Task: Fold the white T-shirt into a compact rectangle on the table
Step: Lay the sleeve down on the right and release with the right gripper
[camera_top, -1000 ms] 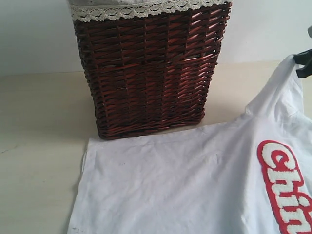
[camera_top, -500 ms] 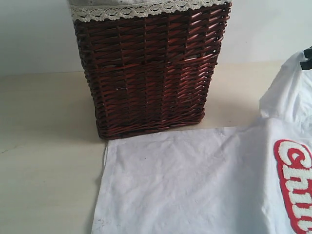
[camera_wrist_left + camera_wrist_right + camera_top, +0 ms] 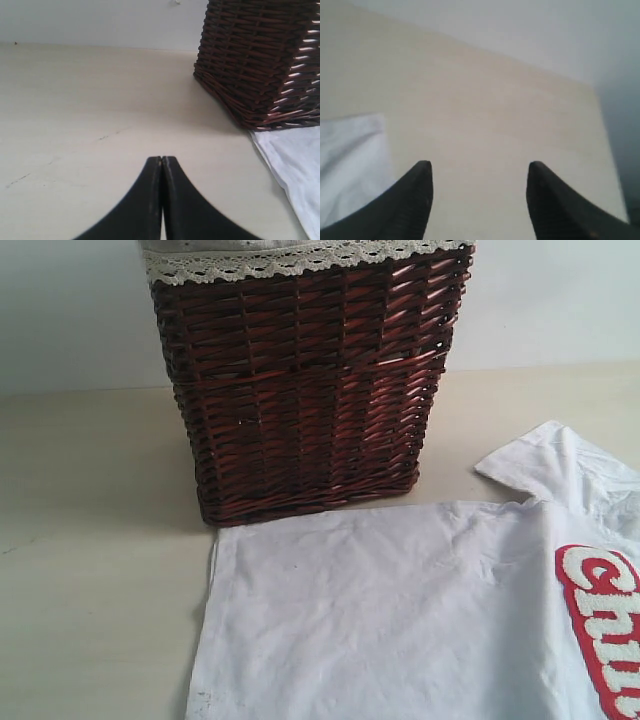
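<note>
White T-shirt point(image 3: 400, 610) lying crosswise, hem near basket point(image 3: 300, 380)

Left claw point(image 3: 161, 160) closed, right claw point(image 3: 480, 169) parted, empty.

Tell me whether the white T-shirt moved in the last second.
Yes. The white T-shirt slid right: its hem, once left of the wicker basket's near corner, now starts just right of it; the lifted sleeve dropped onto the table.

One white T-shirt point(image 3: 400, 610), one brown wicker basket point(image 3: 300, 390), one lace-trimmed liner point(image 3: 300, 258), one table point(image 3: 90, 540), one left gripper point(image 3: 161, 162), one right gripper point(image 3: 479, 172), two grippers in all
</note>
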Controlling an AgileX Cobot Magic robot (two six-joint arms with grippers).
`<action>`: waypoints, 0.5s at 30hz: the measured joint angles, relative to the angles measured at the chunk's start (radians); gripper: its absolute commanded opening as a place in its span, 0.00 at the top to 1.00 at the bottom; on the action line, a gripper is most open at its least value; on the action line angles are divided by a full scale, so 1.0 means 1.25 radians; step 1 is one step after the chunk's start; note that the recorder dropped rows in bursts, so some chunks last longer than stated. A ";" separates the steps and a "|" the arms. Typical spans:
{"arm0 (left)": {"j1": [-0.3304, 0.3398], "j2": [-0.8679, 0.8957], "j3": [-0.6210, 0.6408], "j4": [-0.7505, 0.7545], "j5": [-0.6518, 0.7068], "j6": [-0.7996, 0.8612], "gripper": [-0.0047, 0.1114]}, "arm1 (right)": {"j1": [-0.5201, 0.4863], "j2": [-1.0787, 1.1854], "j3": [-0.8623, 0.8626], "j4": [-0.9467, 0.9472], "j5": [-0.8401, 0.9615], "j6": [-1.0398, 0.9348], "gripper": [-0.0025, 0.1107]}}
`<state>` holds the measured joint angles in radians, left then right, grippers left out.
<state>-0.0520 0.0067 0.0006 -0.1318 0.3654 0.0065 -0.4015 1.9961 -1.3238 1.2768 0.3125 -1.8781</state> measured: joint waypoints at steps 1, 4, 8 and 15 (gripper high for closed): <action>0.000 0.000 0.000 0.000 0.000 0.000 0.96 | -0.010 -0.004 0.015 -0.065 0.054 0.030 0.60; 0.000 0.000 0.000 0.000 0.000 0.000 0.96 | -0.028 -0.004 0.061 -0.236 0.213 0.114 0.79; 0.000 0.000 0.000 0.000 0.000 0.000 0.96 | -0.029 -0.004 0.136 -0.337 0.262 0.214 0.98; 0.000 0.000 0.000 0.000 0.000 0.000 0.96 | -0.029 0.053 0.184 -0.321 0.166 0.253 0.98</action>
<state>-0.0520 0.0067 0.0006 -0.1318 0.3654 0.0065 -0.4384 2.0618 -1.0936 0.8757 0.5203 -1.5620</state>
